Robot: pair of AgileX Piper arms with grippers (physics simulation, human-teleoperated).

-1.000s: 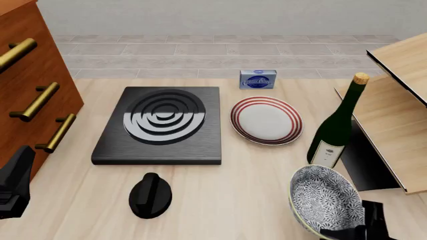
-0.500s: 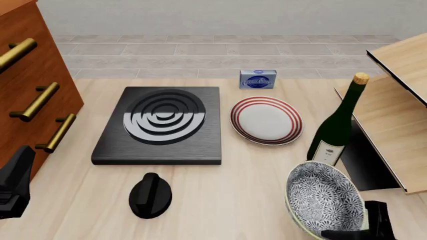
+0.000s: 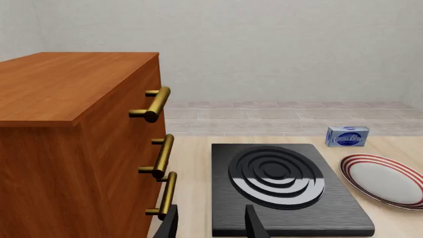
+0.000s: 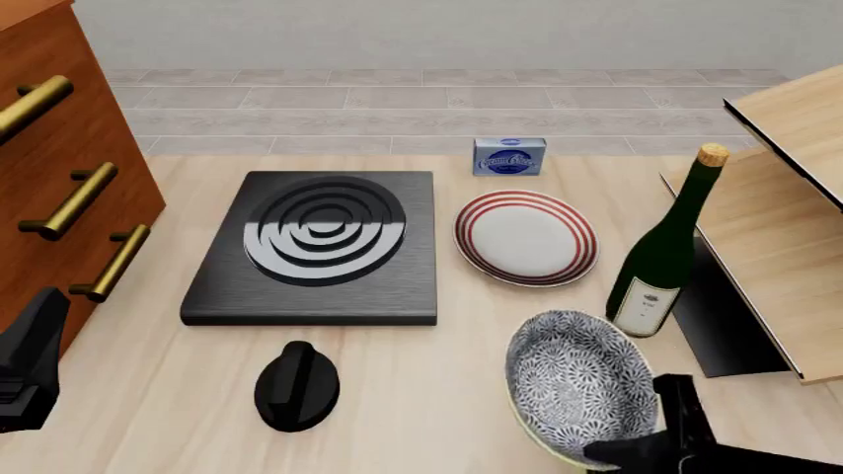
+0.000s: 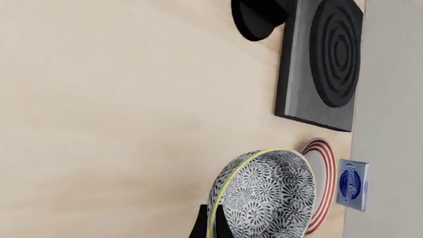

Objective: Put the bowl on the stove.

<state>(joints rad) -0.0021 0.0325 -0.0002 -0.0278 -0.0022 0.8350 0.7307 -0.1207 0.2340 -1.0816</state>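
Note:
The bowl (image 4: 577, 383), blue-grey floral inside with a pale rim, hangs tilted above the table's front right, held by its rim in my shut right gripper (image 4: 635, 450). In the right wrist view the fingers (image 5: 206, 224) pinch the bowl (image 5: 268, 198) at its rim. The stove (image 4: 316, 247), a flat black slab with silver-white rings, lies to the left and further back, apart from the bowl; it also shows in the right wrist view (image 5: 324, 59). My left gripper (image 3: 213, 227) is open and empty, near the stove's (image 3: 284, 183) front left corner.
A black round knob (image 4: 296, 387) lies in front of the stove. A red-ringed white plate (image 4: 524, 237) sits right of the stove, a green bottle (image 4: 662, 252) beside it, a blue box (image 4: 508, 156) behind. Wooden drawers (image 4: 53, 178) stand left, a wooden shelf (image 4: 777, 197) right.
My right gripper has carried the bowl to the left, towards the stove. The left arm has not moved.

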